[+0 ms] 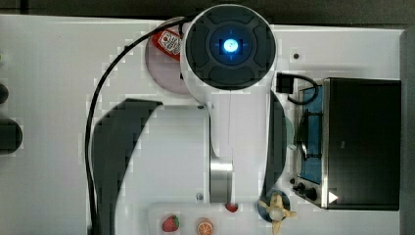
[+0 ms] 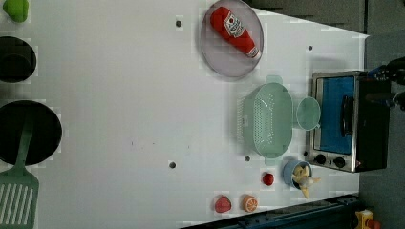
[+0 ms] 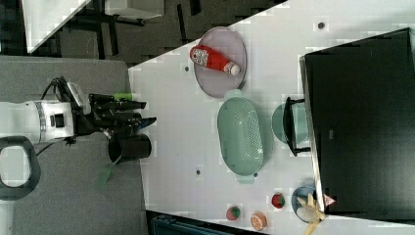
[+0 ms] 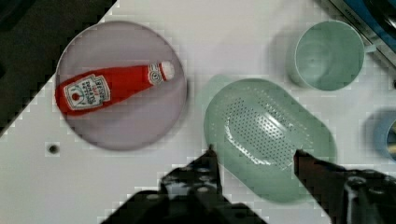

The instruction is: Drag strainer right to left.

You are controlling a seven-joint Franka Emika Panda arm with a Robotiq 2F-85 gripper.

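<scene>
**Strainer before the drag: placement and grip**

My pincer [image 4: 254,156] stands well open and holds nothing; in the wrist view its two fingers frame the near rim of the strainer [image 4: 270,135] without touching it. In the left view the strainer [image 2: 266,119] sits upright on the table [image 2: 119,95], between the plate [image 2: 231,40] carrying the ketchup [image 2: 235,29] and the blue bowl [image 2: 296,172], with the cup [image 2: 308,113] just beside it on the oven [image 2: 348,121] side. I judge it light, stiff, thin-walled plastic that slides readily on the smooth top, and that could tip if pulled high. The long side wall or an end tab offers the best hold; a low pinch on the rim should keep it flat while dragging.
</scene>
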